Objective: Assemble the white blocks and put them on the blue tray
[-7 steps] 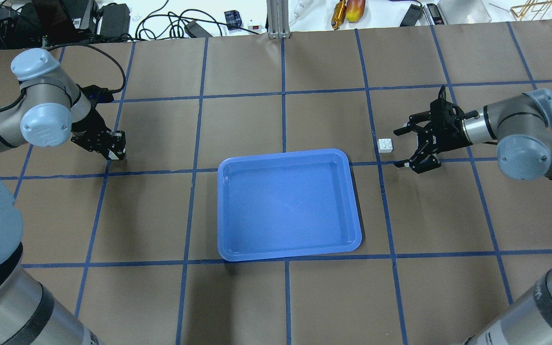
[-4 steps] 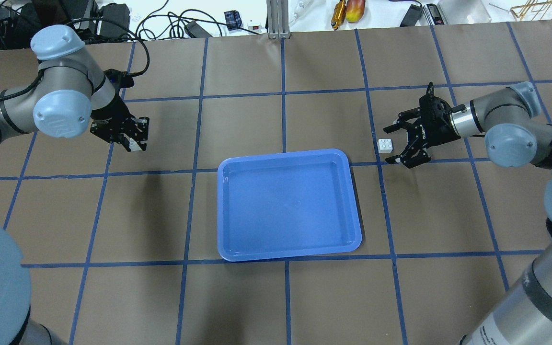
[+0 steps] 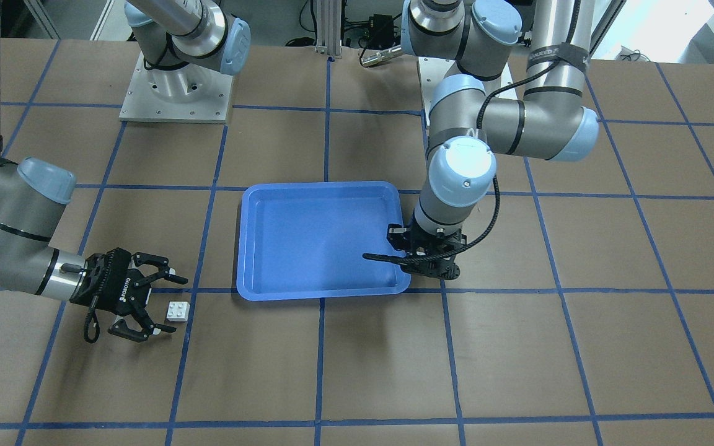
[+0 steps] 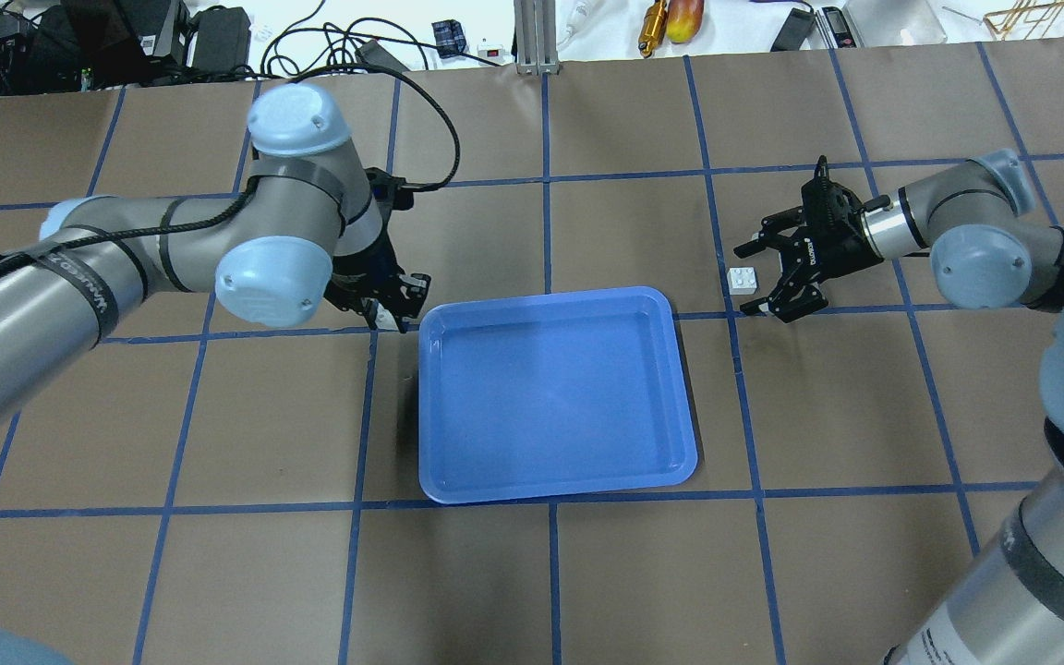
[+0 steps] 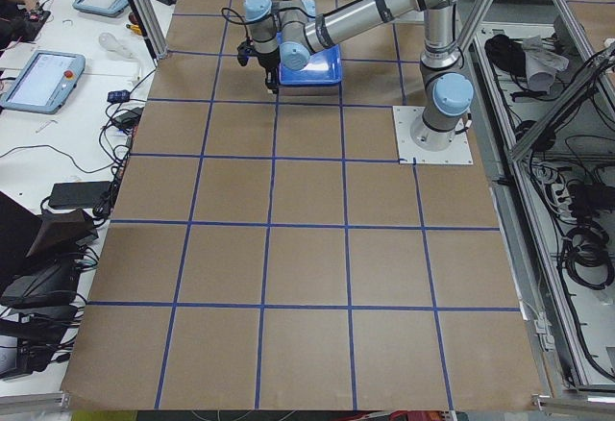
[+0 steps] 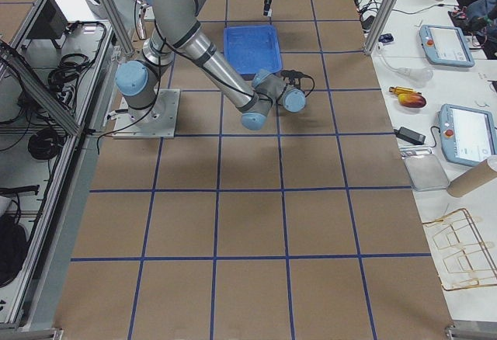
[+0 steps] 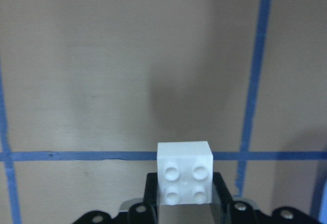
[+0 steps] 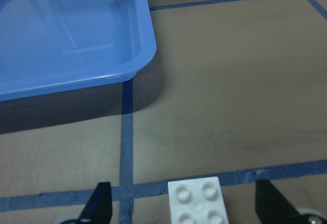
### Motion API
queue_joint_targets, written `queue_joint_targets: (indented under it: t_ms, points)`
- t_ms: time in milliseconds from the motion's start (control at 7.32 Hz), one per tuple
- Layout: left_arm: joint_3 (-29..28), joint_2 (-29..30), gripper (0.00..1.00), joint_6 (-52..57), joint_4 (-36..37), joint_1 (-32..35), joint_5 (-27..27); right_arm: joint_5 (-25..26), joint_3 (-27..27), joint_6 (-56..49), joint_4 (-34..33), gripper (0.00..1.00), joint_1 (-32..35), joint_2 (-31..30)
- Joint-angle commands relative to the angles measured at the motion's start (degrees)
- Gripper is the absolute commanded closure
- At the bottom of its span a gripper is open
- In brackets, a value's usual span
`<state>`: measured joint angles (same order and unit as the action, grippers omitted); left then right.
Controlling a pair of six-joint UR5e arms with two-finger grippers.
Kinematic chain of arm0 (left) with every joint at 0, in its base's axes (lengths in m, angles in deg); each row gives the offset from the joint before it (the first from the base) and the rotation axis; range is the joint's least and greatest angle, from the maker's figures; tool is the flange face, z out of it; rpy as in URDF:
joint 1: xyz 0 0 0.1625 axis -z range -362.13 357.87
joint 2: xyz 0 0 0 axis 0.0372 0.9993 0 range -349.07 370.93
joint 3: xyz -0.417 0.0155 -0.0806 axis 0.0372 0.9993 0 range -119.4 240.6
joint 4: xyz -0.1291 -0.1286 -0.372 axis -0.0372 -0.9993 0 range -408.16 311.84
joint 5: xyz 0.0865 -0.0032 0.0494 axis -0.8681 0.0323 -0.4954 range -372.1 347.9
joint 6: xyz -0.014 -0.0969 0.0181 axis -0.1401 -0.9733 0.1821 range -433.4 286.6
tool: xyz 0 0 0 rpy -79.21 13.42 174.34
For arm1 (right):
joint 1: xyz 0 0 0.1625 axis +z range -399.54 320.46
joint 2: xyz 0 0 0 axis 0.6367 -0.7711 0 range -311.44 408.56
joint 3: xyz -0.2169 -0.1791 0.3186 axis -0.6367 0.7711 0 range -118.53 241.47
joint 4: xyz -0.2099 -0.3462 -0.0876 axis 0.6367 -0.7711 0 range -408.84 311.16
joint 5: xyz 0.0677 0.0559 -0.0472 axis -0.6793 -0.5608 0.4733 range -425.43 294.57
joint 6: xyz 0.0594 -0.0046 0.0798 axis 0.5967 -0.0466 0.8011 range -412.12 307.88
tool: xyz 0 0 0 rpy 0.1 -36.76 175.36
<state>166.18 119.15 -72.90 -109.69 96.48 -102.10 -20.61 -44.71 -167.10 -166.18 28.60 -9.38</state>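
One white block (image 4: 743,279) lies studs up on the brown table, to the right of the blue tray (image 4: 550,297). My right gripper (image 4: 749,280) is open, low over the table, with its fingers on either side of this block. The right wrist view shows the block (image 8: 198,203) between the two fingers (image 8: 99,206), not gripped. My left gripper (image 4: 393,309) is shut on the second white block (image 7: 185,173) and holds it above the table, just off the tray's far left corner. The tray (image 3: 320,186) holds nothing.
Blue tape lines cross the brown table (image 4: 550,573) in a grid. Cables, tools and boxes lie beyond the table's far edge (image 4: 532,55). The arm bases stand behind the tray in the front-facing view (image 3: 174,93).
My left arm has swung right, carrying its white block to the tray's far left corner. My right gripper has moved slightly left, so its open fingers now straddle the other block.
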Motion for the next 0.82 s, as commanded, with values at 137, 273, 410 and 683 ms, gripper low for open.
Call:
queue_joint_targets:
  t_ms: [137, 273, 410, 683]
  points:
    - [0.9, 0.8, 0.93, -18.4, 1.9, 6.2, 4.0, 0.0, 0.0, -5.7, -0.3, 0.02, -0.3, 0.1]
    - [0.9, 1.6, 0.93, -22.5, 2.0, 7.8, 4.0, -0.2, -0.3, -6.0, 0.1, 0.02, -0.2, 0.1]
    - [1.0, 1.9, 0.93, -24.8, 1.7, 8.7, 6.5, 0.1, 0.1, -5.9, 0.4, 0.04, -0.3, 0.1]
    - [1.0, 2.6, 0.92, -27.0, 1.9, 11.7, 8.7, 0.1, -0.2, -6.0, 0.3, 0.07, -0.3, 0.2]
